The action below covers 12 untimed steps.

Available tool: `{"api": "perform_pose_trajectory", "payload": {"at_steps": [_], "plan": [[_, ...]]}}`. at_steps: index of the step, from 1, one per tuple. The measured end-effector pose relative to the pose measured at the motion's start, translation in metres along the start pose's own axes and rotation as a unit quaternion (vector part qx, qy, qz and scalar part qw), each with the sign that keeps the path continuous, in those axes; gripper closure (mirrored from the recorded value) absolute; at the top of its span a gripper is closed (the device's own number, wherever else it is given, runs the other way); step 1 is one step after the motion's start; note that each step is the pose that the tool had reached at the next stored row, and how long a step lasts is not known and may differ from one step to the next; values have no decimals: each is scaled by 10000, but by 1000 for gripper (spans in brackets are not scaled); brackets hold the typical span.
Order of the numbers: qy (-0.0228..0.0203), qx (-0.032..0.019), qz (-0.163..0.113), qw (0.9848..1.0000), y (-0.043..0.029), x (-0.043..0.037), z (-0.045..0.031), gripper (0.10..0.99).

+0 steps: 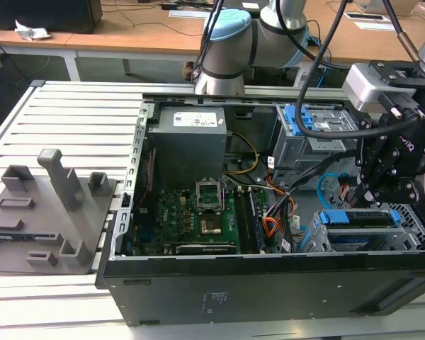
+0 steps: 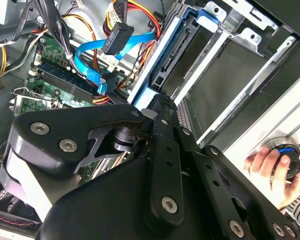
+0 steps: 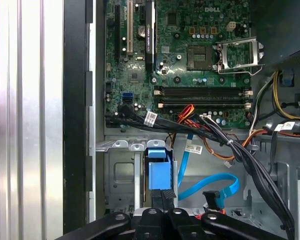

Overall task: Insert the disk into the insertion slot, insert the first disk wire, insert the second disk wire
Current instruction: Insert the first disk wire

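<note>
Black pincer (image 3: 165,194) drawn narrow, tips at the end of the disk (image 3: 157,172) in its bright blue plastic carrier, disk seated in the silver sheet-metal slot (image 3: 121,172), thin light-blue flat wire (image 3: 210,184) looping just beside, dark connector unplugged, green motherboard (image 3: 190,50) beyond, all inside the open black computer case (image 1: 255,290).

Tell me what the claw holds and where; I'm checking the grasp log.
Nothing: the claw meets the blue carrier end of the disk in the insertion slot, merely pressing.
</note>
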<state>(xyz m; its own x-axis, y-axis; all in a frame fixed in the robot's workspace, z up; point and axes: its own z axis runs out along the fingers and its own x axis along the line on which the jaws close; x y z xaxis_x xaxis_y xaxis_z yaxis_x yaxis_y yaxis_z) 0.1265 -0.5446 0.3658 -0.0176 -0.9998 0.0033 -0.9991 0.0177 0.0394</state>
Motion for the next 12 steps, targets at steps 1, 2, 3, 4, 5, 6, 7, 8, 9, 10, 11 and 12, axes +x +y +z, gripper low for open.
{"api": "perform_pose_trajectory", "payload": {"at_steps": [1,2,3,4,5,6,7,8,9,10,11,12], "plan": [[0,0,0,10000,-1,0,0,980],[0,0,0,10000,-1,0,0,980],[0,0,0,10000,-2,0,0,980],[0,0,0,10000,-3,0,0,918],[0,0,0,10000,-3,0,1,918],[0,0,0,10000,-4,0,0,851],[0,0,0,10000,-4,0,0,851],[0,0,0,10000,-4,0,0,784],[0,0,0,10000,-5,0,1,784],[0,0,0,10000,-6,0,0,784],[0,0,-2,10000,-12,0,0,784],[0,0,-1,10000,-25,0,0,784]]}}
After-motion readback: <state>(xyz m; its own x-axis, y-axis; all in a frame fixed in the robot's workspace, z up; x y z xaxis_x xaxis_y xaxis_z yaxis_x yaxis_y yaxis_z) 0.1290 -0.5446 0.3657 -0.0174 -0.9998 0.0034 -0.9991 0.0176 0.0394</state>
